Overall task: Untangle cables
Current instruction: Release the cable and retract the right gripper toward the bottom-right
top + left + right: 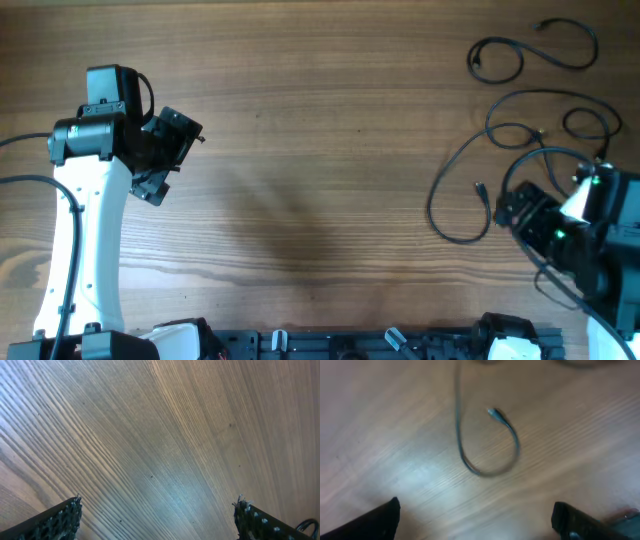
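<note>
Thin black cables lie as separate loose loops at the right of the wooden table. One cable [523, 57] curls at the far right corner. A second cable [540, 93] arcs below it. A third long cable [432, 205] curves down to a small plug end [479, 187]. My right gripper [515, 207] is open and empty just right of that plug. In the right wrist view its fingers [475, 507] spread wide above bare wood, below a cable loop [465, 460] with a plug tip [492, 411]. My left gripper [175, 150] is far to the left, open and empty [159, 504] over bare wood.
Thicker black wires [20, 180] run from the left arm's base at the left edge. A dark rail with mounts [350, 345] lines the table's front edge. The right arm's body [600, 230] covers part of the cables at the right.
</note>
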